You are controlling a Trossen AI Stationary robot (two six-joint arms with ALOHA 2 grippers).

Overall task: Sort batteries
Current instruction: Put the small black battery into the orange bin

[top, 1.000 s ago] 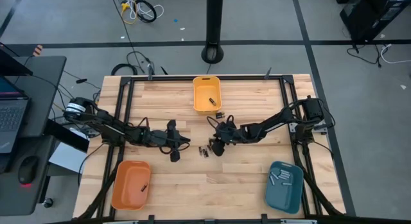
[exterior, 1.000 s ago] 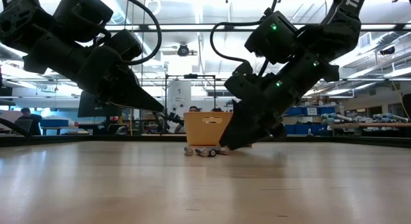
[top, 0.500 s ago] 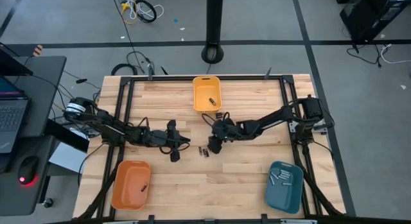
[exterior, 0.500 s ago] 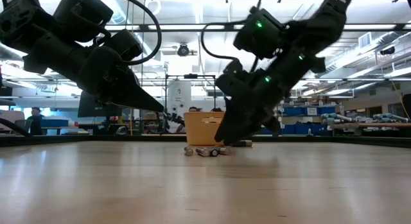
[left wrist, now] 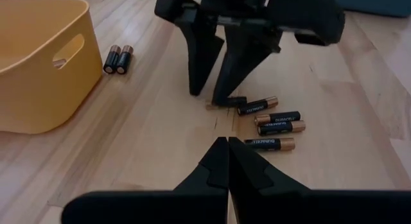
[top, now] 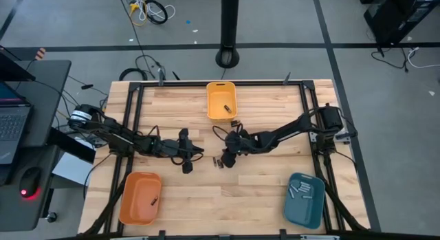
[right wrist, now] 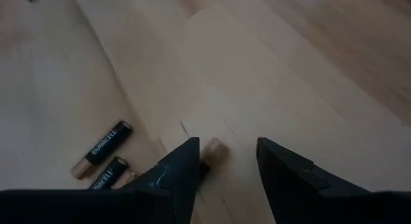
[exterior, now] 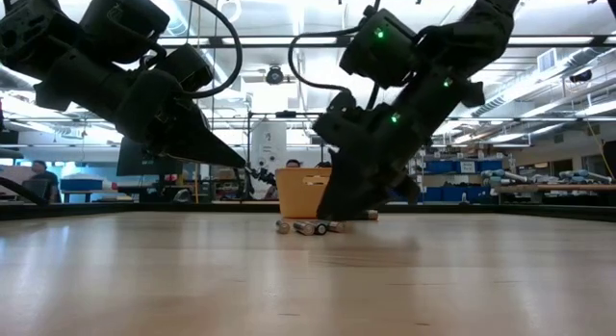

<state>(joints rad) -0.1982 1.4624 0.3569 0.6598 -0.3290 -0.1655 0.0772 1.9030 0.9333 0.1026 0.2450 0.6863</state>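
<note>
Several dark batteries (left wrist: 275, 121) with copper ends lie loose on the wooden table near its middle (top: 217, 161). Two more batteries (left wrist: 117, 59) lie beside the yellow bin (left wrist: 38, 63). My right gripper (left wrist: 209, 95) stands open just above the table at the edge of the group, pointing down at a slant. One battery (right wrist: 212, 151) lies between its fingers, close to one of them. My left gripper (left wrist: 228, 163) is shut and holds nothing. It hovers a short way to the group's left (top: 198, 153). My right gripper has one fingertip (left wrist: 223, 99) right at the end of a battery (left wrist: 230, 102) that lies flat on the table. Whether finger and battery touch, I cannot tell. The other finger (left wrist: 194, 89) stands clear of it.
The yellow bin (top: 221, 102) at the far middle holds one battery. An orange bin (top: 140, 197) at the near left holds one too. A teal bin (top: 304, 199) at the near right holds several pale ones. Bare wood lies between the bins.
My right gripper has gone a little toward the table's left, staying low, and now stands at the group of batteries. Its fingers have stayed apart. The batteries have not moved.
</note>
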